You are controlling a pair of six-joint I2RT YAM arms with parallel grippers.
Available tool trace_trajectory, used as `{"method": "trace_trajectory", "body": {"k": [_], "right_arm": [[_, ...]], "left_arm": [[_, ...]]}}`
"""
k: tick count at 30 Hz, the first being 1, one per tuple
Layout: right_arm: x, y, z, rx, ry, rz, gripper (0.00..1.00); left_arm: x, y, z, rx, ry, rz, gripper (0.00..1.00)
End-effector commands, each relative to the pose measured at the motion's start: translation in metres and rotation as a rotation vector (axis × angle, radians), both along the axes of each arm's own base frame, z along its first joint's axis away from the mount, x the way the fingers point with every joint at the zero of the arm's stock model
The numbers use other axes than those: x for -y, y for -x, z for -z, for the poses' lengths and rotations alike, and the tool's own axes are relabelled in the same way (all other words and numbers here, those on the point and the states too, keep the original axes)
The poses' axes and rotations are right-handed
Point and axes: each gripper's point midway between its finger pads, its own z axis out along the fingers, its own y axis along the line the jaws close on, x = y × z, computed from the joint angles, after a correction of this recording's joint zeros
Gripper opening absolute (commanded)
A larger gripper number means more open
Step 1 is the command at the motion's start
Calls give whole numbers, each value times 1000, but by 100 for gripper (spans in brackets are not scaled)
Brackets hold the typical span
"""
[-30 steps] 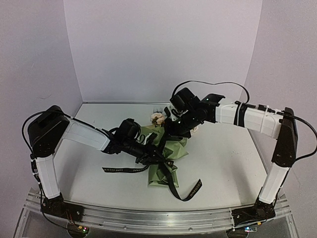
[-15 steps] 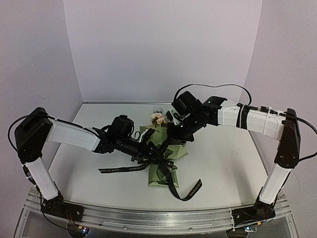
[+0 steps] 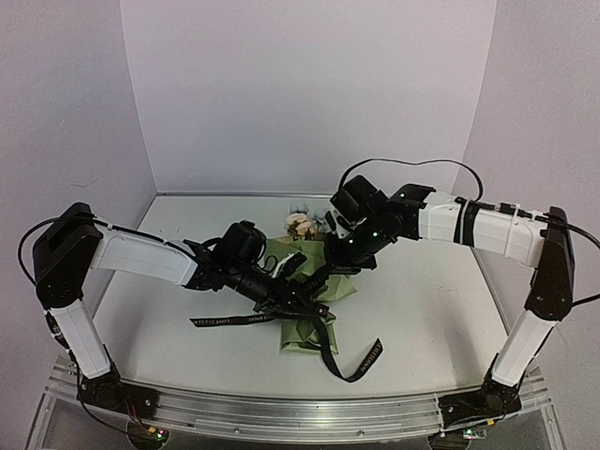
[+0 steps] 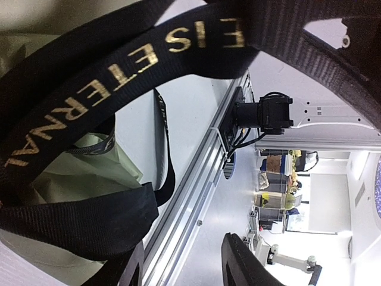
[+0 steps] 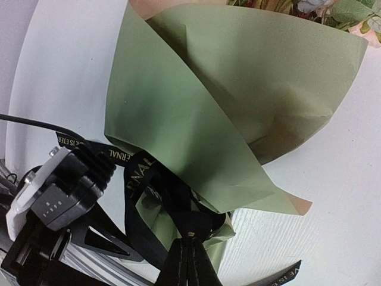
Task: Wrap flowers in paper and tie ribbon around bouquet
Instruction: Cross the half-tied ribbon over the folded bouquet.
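The bouquet lies mid-table: olive-green paper (image 3: 323,286) (image 5: 238,77) in a cone, with cream flowers (image 3: 300,223) (image 5: 333,9) at its far end. The black ribbon (image 3: 234,321) (image 5: 140,179) (image 4: 107,77), lettered in gold, loops round the cone's narrow part, and its tails trail left and toward the near edge. My right gripper (image 3: 325,272) (image 5: 189,237) is shut, pinching a ribbon strand above the knot area. My left gripper (image 3: 298,298) (image 4: 181,253) is at the cone's left side with its jaws apart. Ribbon bands cross close in front of its camera, one over the left finger (image 4: 128,271).
An aluminium rail (image 3: 300,412) (image 4: 196,179) runs along the table's near edge, with the arm bases bolted to it (image 4: 262,113). One ribbon tail end (image 3: 367,354) lies near the front. Pale walls close in the back and sides.
The left gripper has opened wider and shifted slightly right along the cone. The right arm has drawn a little to the right while staying shut on the ribbon.
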Motion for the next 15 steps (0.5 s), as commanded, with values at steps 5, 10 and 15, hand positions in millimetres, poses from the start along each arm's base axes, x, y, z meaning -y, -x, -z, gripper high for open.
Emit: {"method": "trace_trajectory", "body": {"k": [5, 10, 15], "right_arm": [[7, 5, -21, 25, -34, 8, 0], [9, 5, -20, 23, -29, 11, 0], [13, 5, -19, 30, -10, 16, 0]], "left_arm": [[-15, -4, -15, 53, 4, -20, 59], [-22, 1, -18, 60, 3, -4, 66], [-35, 2, -11, 61, -56, -21, 70]]}}
